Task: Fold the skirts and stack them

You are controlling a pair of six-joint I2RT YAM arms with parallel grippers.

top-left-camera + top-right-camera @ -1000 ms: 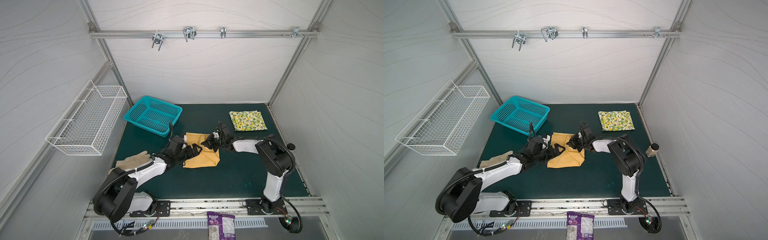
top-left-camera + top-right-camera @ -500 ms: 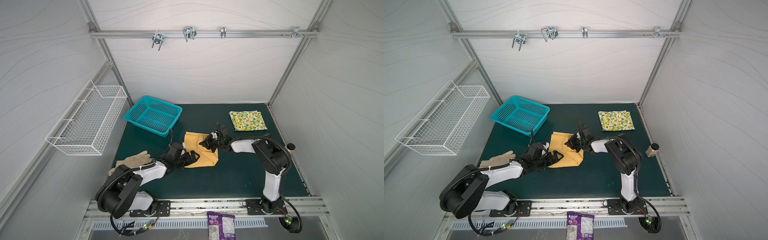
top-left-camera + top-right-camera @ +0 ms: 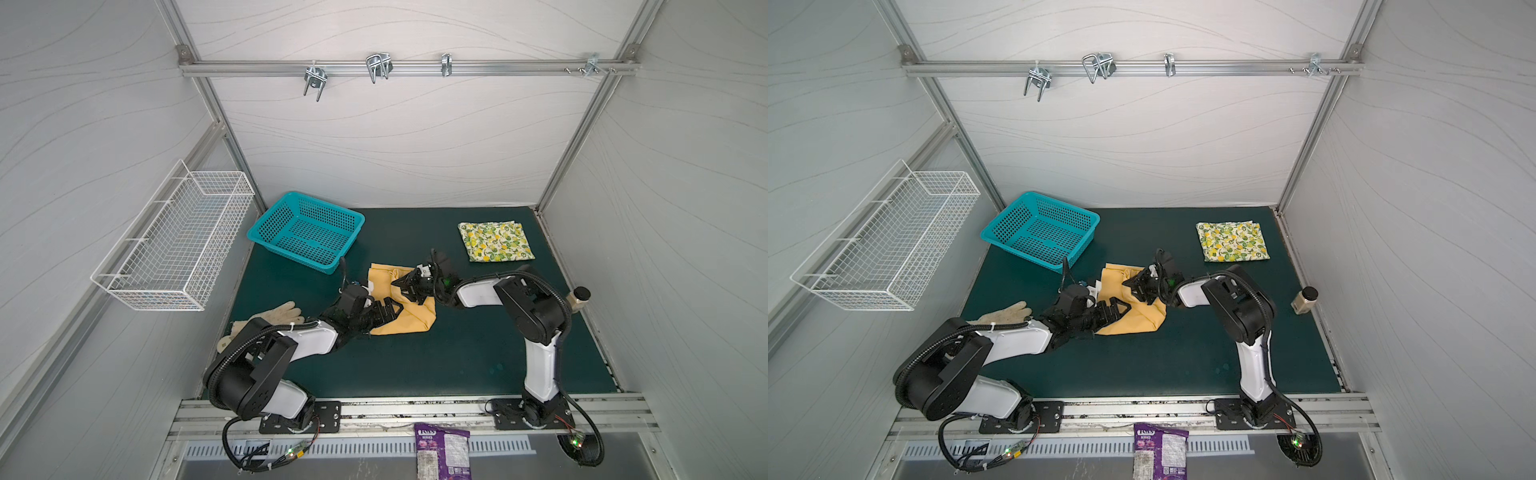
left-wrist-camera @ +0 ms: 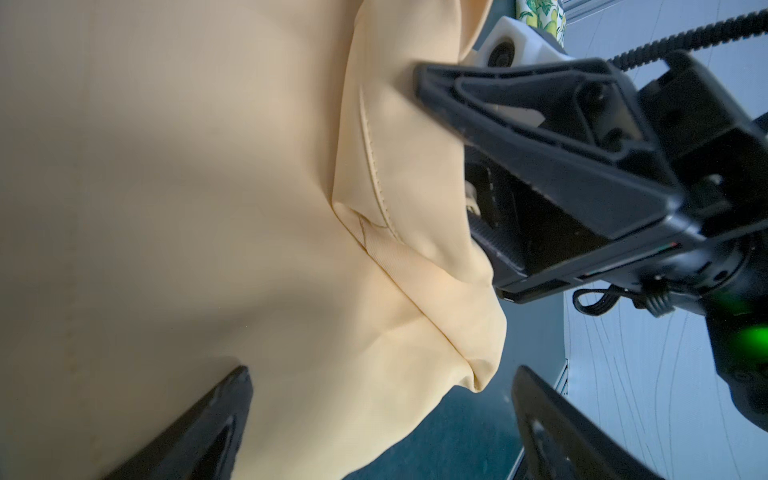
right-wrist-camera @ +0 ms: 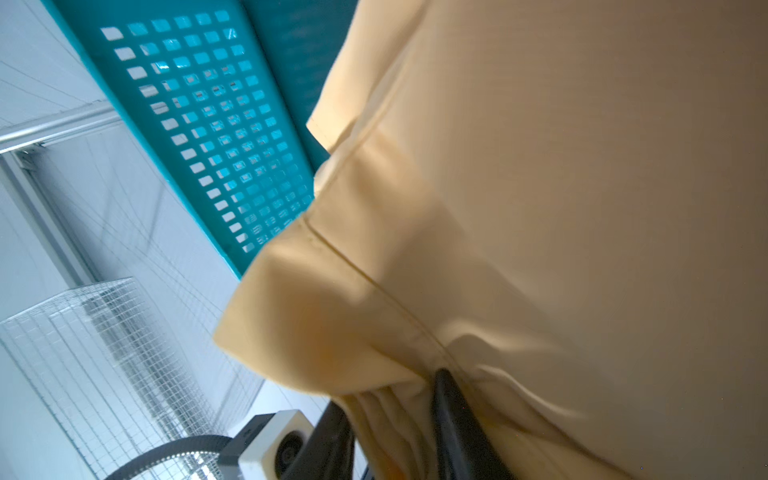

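Skirt (image 3: 409, 322) in mustard lies under wide left fingers (image 4: 199, 432); half-parted right fingers (image 5: 451, 424) straddle its fold.

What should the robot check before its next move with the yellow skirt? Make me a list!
1. Left gripper free: ok. Its jaws stand wide, with the mustard skirt under them and nothing pinched.
2. Right gripper has let go: cannot tell. Its jaws are parted, but a fold of the cloth sits between them.
3. Mustard skirt folded neatly: not ok. It is bunched and creased beside the right gripper.
4. Lemon skirt ready: ok. It lies folded flat at the far right of the mat.
5. Skirts stacked: not ok. They lie apart in both top views.
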